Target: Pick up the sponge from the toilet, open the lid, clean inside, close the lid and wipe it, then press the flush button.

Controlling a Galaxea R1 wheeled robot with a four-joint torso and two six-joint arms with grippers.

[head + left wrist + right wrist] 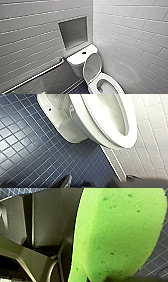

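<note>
A: right gripper (110, 275) was clenched on the bright green soft sponge (117, 233); the white oval lid (93, 65) stood open
B: risk noted: a weak pinch might drop it into the white glossy ceramic toilet (77, 60)

Ahead of me: toilet (77, 59), lid (92, 67) raised, leaning against tank. Flush button (84, 52) centred on tank top. Wall niche (73, 31) above; grab rail (35, 76) alongside.

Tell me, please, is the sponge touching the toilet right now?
Apart. The right wrist view shows the sponge with blue floor tiles behind it, and the head view shows the toilet white all over.
</note>
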